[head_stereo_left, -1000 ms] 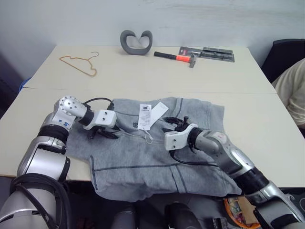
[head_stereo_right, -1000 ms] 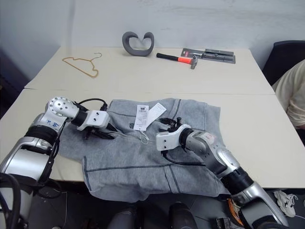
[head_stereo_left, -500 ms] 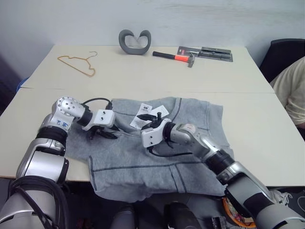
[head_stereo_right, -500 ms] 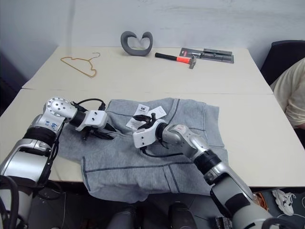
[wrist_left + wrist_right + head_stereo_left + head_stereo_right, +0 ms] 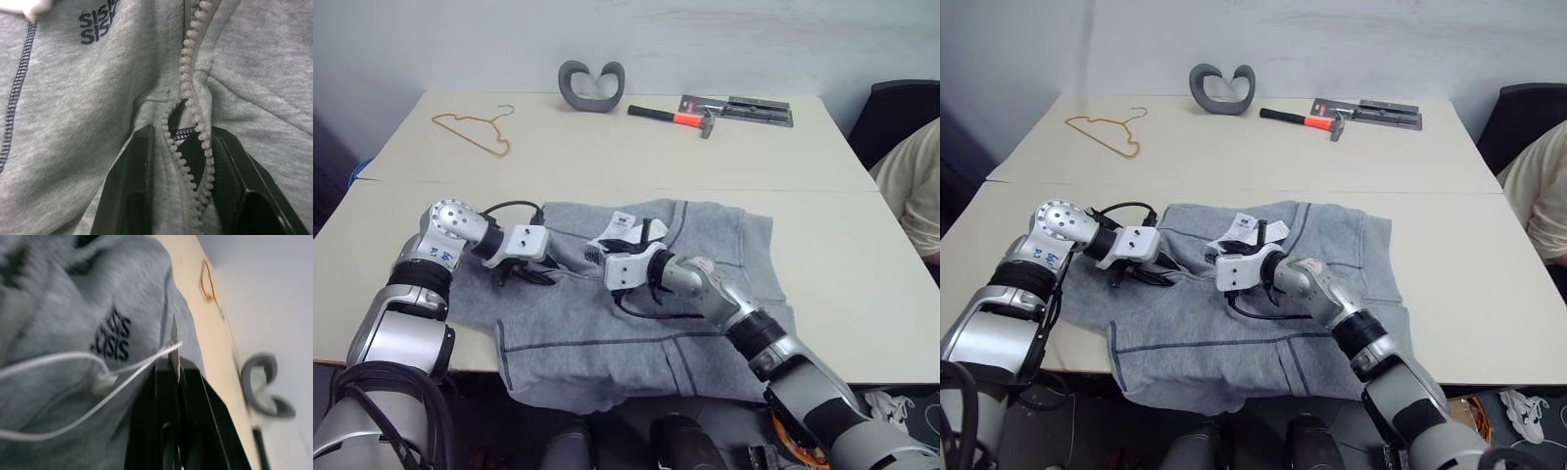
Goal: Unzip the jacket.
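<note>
Pale table carries the jacket. Left hand pinches fabric beside the zipper; right hand, clenched on the tags' white string toward one o'clock. Unzipping barely begun.

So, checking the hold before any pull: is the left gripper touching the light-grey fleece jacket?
Touching. In the left wrist view the left gripper's black fingers pinch the jacket's fabric around its zipper teeth.

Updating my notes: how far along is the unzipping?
Done: left pincer pinches the jacket across its zipper. In hand: right pincer is shut on the white string of the jacket's tags. Left: the teeth look mostly closed.
</note>
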### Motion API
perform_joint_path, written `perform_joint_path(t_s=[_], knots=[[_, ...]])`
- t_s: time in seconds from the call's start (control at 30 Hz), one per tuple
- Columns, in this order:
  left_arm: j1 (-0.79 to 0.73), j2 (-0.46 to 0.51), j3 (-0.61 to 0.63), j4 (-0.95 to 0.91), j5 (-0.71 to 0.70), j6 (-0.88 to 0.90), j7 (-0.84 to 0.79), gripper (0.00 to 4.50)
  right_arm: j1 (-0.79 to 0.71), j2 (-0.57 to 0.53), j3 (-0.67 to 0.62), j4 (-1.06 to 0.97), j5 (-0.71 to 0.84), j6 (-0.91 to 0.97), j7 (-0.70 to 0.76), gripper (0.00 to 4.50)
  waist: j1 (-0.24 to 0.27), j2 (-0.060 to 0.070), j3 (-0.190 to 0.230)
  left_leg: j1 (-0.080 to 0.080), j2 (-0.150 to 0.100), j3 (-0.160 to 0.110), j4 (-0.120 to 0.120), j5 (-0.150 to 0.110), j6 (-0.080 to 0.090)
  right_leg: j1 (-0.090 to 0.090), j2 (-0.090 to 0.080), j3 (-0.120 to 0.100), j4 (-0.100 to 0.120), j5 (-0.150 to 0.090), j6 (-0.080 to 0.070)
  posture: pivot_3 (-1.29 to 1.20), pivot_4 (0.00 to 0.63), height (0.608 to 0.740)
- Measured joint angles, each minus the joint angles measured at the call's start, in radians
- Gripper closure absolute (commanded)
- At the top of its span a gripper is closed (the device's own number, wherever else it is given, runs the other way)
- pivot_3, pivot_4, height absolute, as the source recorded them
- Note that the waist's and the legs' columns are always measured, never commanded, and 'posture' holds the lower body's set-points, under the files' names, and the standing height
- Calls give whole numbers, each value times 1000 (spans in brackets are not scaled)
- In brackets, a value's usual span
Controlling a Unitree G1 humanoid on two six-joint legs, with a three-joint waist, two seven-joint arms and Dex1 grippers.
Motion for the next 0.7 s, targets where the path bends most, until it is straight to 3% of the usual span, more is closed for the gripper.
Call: perform_joint_path(t_s=[0.4, 0.7], knots=[[-5, -16, 0, 10, 7, -12, 14, 2963, 377, -71, -326, -643, 194, 444, 67, 4447, 9, 0, 0, 0, -1, -1, -2, 0, 0, 1, -2, -1, -2, 0, 0, 0, 150, 740], [-7, -25, 0, 22, 9, -24, 23, 2963, 501, -117, -592, -805, 305, 659, 39, 4447, 15, 0, 0, 0, -2, -1, -2, 0, 0, 1, -3, -1, -3, 0, 0, 0, 150, 740]])
